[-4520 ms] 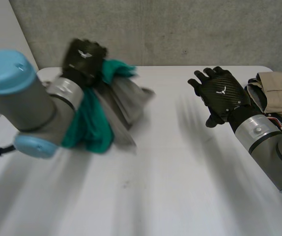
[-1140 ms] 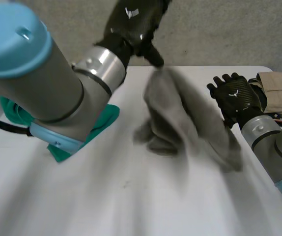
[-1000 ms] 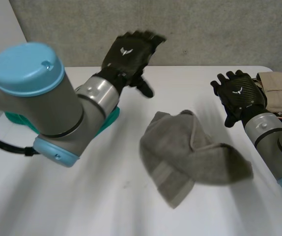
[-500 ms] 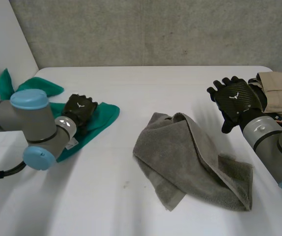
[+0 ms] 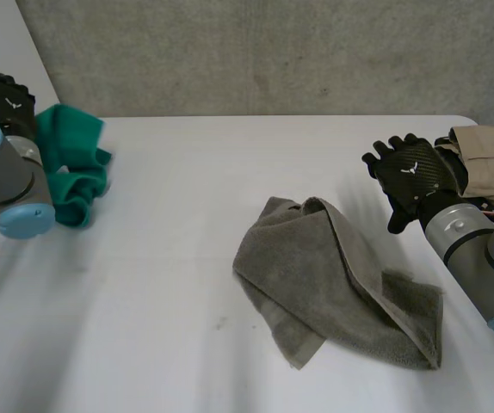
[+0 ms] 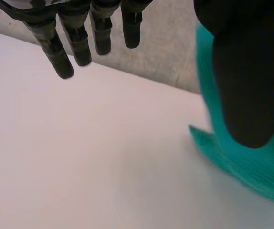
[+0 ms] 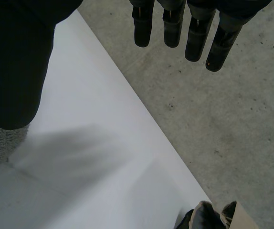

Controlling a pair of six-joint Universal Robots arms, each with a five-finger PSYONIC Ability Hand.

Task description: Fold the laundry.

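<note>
The left hand [image 5: 4, 96] is holding nothing: in its wrist view its fingers [image 6: 82, 43] are hanging straight and close side by side, with a wide gap between them and the thumb [image 6: 247, 86], and only the bare white table [image 5: 187, 224] is lying under the fingertips. A green cloth [image 5: 71, 163] of soft, finely ribbed fabric is bunching in loose folds just beside the thumb, on the side away from the fingers. Whether the thumb is touching it cannot be told.

The right hand [image 5: 412, 176] is likewise gripping nothing. Its fingers [image 7: 173, 26] are reaching out straight, slightly spread, well apart from the thumb [image 7: 13, 71], and pointing over the table's far edge toward the rough concrete wall [image 5: 273, 52].

A grey towel [image 5: 333, 275], thick and nubby terry, is lying crumpled on the table near the right thumb's tip, not touching it. It is making an uneven long heap with one folded edge and a hemmed corner sticking out. A beige garment [image 5: 488, 159] of smooth woven fabric is lying folded just behind the right hand's wrist.
</note>
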